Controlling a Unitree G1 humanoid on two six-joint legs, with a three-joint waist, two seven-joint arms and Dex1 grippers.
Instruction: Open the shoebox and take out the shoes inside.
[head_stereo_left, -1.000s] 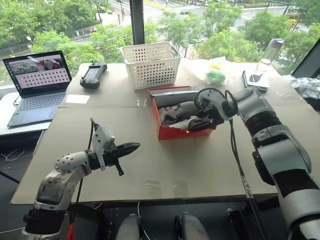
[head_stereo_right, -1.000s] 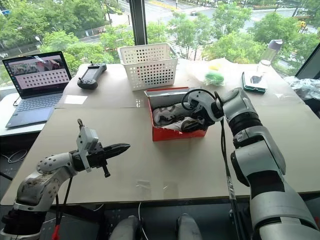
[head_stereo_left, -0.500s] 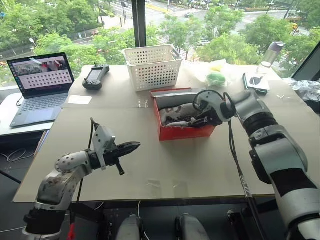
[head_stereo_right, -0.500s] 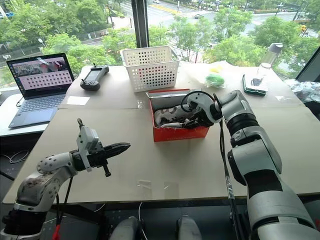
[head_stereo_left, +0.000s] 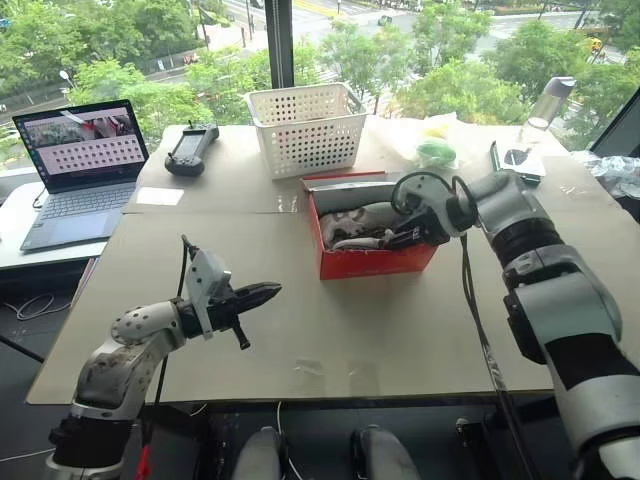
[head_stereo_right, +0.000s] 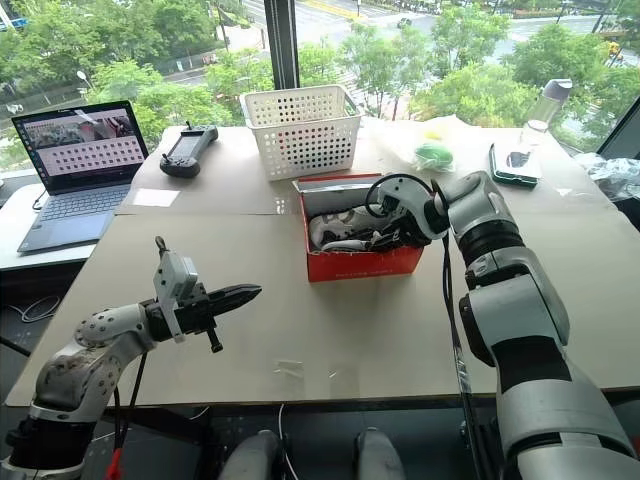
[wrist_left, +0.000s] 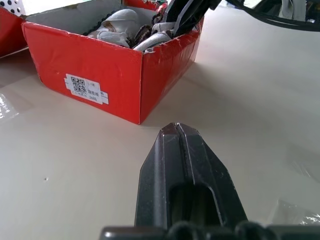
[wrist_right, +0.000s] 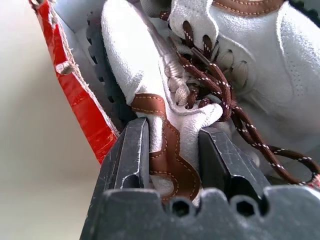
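Observation:
The red shoebox (head_stereo_left: 370, 262) stands open mid-table, its lid (head_stereo_left: 345, 181) folded back behind it. Two whitish-grey shoes (head_stereo_left: 352, 222) with brown laces lie inside. My right gripper (wrist_right: 170, 132) reaches down into the box from its right side and is shut on the brown-trimmed heel collar of the nearer shoe (wrist_right: 125, 65), next to the box's red wall (wrist_right: 80, 100). My left gripper (head_stereo_left: 272, 291) hovers shut and empty over the table, well in front of and to the left of the box (wrist_left: 100, 70).
A white perforated basket (head_stereo_left: 308, 130) stands just behind the box. A laptop (head_stereo_left: 78, 165) and a black controller (head_stereo_left: 189, 148) sit at the far left. A plastic bag with something green (head_stereo_left: 434, 152), a phone (head_stereo_left: 520, 160) and a bottle (head_stereo_left: 548, 105) are at the far right.
My right gripper has shut on the shoe's heel collar inside the box and risen a little with it. The left arm has stayed still.

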